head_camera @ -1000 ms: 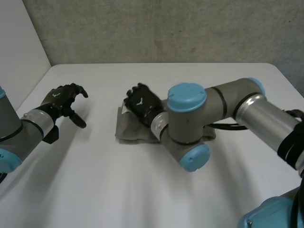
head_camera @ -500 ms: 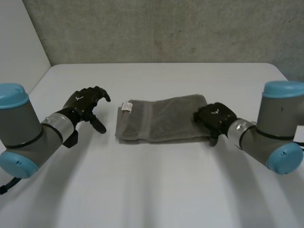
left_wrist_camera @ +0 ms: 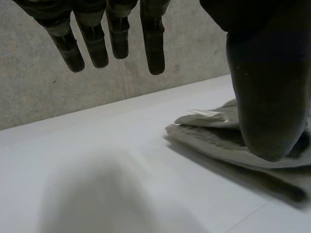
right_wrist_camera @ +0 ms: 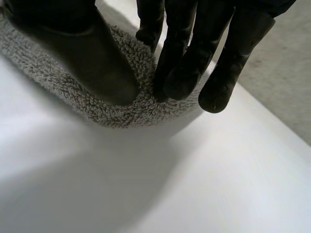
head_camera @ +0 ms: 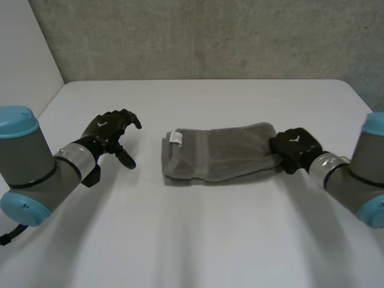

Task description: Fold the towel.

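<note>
towel: grey terry-cloth towel (head_camera: 219, 153), folded into a strip, middle of white table (head_camera: 198, 240) | right hand (head_camera: 297, 149): thumb and fingers pinching towel's right end | left hand (head_camera: 108, 133): fingers apart, empty, near towel's left end, not touching | handling: likely soft, light, limp; best taken by end corners

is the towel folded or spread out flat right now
Folded. The towel lies as a narrow strip, with stacked layers at its tag end in the left wrist view. The right hand pinches the opposite end.
</note>
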Robot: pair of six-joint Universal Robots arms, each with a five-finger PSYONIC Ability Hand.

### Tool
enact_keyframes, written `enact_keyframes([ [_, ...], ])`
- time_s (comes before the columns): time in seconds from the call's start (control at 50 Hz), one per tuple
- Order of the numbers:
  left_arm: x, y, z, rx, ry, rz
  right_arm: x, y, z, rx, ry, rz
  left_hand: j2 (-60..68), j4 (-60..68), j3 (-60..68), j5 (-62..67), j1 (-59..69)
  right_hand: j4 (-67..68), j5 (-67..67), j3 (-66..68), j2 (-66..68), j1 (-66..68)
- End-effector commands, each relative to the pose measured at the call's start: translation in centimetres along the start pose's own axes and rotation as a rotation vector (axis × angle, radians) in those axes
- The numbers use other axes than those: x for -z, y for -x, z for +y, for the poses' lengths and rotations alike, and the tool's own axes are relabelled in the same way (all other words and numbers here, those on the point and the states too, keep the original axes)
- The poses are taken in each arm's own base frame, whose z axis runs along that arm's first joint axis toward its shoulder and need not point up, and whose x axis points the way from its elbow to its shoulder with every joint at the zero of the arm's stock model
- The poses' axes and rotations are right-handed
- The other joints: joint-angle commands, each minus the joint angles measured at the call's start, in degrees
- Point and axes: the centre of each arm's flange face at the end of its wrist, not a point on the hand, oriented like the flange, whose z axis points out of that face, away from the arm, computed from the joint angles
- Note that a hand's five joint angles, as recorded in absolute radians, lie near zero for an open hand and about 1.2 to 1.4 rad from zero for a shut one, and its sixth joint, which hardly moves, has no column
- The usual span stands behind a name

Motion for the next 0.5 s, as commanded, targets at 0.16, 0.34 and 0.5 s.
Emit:
enact_keyframes([
  [0.16, -0.1, 0.1, -0.4, -0.004, -0.012, -0.002, 1.7, -3.2, -4.7, 0.096, -0.065, 0.029, -2.74, -3.24, -2.79, -1.6, -2.71, 3.16, 5.28, 3.07, 8.09, 8.51],
  [0.34, -0.2, 0.0, -1.6, -0.006, -0.049, 0.001, 1.4, 8.9, -10.3, 0.192, -0.227, -0.216, -2.91, -3.41, -2.96, -1.77, -2.88, 3.16, 5.28, 3.07, 8.09, 8.51],
  [0.5, -0.5, -0.3, -2.1, -0.011, -0.067, 0.008, 1.9, 16.3, -9.0, 0.228, -0.218, -0.382, -2.91, -3.41, -2.96, -1.77, -2.88, 3.16, 5.28, 3.07, 8.09, 8.51],
])
